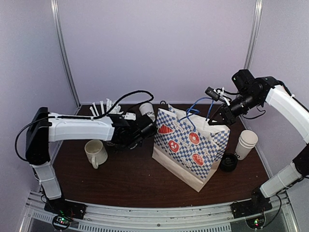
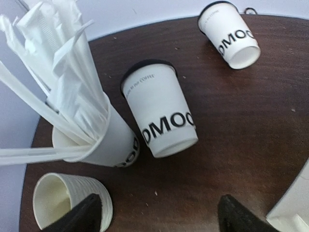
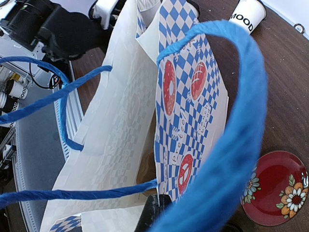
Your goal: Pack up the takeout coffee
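Cream mug, straw cup, red plate

- The nearer takeout coffee cup is sitting on the dark brown bench, back and left of its middle. It is a white paper cup with bold black lettering around the base end and a black lid on the other. Its base end is pointing toward the left wrist camera, with the lid facing away.
- The farther takeout coffee cup is looking the same, with its recessed white underside showing. It is lying farther back and to the right, apart from the first, and is appearing tilted from above.
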Available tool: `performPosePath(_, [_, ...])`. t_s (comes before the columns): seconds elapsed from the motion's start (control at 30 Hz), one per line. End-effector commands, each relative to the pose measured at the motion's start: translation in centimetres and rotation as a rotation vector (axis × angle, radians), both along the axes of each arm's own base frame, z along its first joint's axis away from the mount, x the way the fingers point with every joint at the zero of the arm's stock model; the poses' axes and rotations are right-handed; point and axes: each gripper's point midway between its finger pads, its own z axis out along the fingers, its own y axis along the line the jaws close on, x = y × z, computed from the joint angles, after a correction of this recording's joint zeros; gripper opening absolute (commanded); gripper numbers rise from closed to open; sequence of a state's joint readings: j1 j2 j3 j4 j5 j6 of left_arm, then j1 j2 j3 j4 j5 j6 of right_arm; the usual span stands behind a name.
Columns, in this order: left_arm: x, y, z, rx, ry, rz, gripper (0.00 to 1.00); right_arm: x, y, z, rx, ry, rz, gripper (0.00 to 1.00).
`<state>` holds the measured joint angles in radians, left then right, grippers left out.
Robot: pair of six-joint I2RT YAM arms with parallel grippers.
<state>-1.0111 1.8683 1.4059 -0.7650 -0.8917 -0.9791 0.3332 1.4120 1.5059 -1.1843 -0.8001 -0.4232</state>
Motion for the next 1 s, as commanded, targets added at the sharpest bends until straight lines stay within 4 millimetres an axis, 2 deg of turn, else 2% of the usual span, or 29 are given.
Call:
performPosePath(0.0, [-4.2, -1.9, 2.5, -0.079, 0.159, -0.308, 0.71, 0.5, 0.2, 0.2, 0.014, -0.013, 0.010, 0.00])
performPosePath(0.1, [-7.2, 0.5, 4.0, -0.159, 0.192, -0.360, 0.57, 0.6, 0.3, 0.1, 0.015, -0.009, 0.013, 0.00])
performPosePath(0.17, [-8.6, 3.7, 5.5, -0.211, 0.149, -0.329, 0.53, 0.6, 0.3, 0.1, 0.015, -0.008, 0.016, 0.00])
performPosePath(0.23, [-9.8, 7.1, 5.8, -0.228, 0.116, -0.292, 0.50, 0.6, 0.3, 0.1, 0.012, -0.009, 0.016, 0.00])
performPosePath(0.33, [-10.3, 12.8, 5.9, -0.253, 0.108, -0.160, 0.49, 0.5, 0.2, 0.1, 0.005, -0.015, 0.015, 0.00])
performPosePath(0.43, [-10.1, 16.5, 5.8, -0.322, 0.092, -0.060, 0.52, 0.6, 0.1, 0.1, 0.006, -0.018, 0.015, 0.00])
performPosePath(0.5, [-9.3, 17.5, 5.8, -0.365, 0.078, -0.021, 0.52, 0.4, 0.1, 0.2, 0.007, -0.016, 0.016, 0.00])
performPosePath(0.63, [-7.1, 19.1, 4.3, -0.495, 0.099, 0.060, 0.49, 0.3, 0.0, 0.4, 0.009, -0.031, 0.013, 0.00])
performPosePath(0.8, [-2.5, 20.3, 2.7, -0.668, 0.063, 0.124, 0.47, 0.1, -0.1, 0.5, 0.012, -0.038, 0.006, 0.00])
performPosePath(0.97, [1.9, 19.4, 2.6, -0.758, 0.039, 0.094, 0.49, -0.1, -0.1, 0.4, 0.013, -0.041, 0.004, 0.00])
